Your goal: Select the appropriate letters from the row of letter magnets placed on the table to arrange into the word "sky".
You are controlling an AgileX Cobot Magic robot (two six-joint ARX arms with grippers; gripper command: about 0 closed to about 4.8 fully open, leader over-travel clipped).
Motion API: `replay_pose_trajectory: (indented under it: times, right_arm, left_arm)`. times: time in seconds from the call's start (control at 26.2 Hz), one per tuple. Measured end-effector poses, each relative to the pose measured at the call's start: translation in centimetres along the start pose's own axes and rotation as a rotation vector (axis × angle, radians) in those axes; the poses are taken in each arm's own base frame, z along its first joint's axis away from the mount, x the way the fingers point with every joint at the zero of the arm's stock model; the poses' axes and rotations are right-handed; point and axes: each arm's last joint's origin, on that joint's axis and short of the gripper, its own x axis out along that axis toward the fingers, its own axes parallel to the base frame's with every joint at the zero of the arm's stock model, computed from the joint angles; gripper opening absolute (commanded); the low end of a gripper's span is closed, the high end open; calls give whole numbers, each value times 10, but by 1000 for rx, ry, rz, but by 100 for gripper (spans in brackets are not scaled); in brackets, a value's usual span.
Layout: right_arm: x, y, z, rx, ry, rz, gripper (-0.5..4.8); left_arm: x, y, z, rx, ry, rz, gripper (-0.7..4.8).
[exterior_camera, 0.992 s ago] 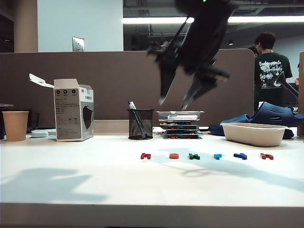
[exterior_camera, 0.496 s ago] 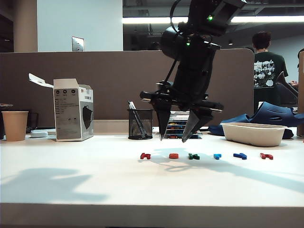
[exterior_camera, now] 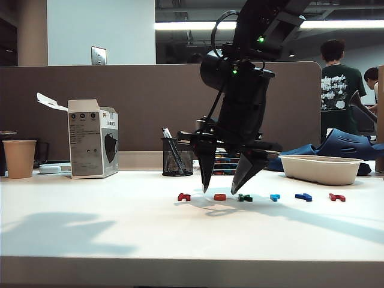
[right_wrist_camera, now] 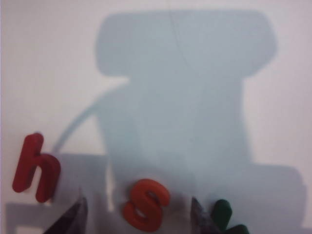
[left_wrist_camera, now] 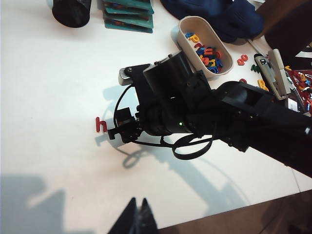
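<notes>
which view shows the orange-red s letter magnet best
The right wrist view: the orange-red plastic s magnet is at the bottom of the frame, its shape readable, between the open right gripper fingertips. The exterior view shows it only as a tiny orange blob under that gripper. In the left wrist view the right arm hides it.

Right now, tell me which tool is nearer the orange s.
Right. The right tool hangs open just above the orange s, fingers either side. The left tool is far off, high above the table.
</notes>
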Motion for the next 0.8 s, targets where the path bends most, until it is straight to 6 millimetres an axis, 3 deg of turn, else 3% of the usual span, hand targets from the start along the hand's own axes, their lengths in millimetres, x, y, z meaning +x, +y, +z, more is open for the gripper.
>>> replay_pose_trajectory:
  times: [0.53,0.69,0.8]
  right_arm:
    - [6,5,-3,-11,27,17,260]
    - [6,5,-3,-11,26,16,207]
    - [7,4,-3,-8,29,15,199]
  left_arm:
    - [0,0,0,0,0,0,-5]
    - [0,0,0,1,0,0,-5]
    - [0,0,0,1,0,0,-5]
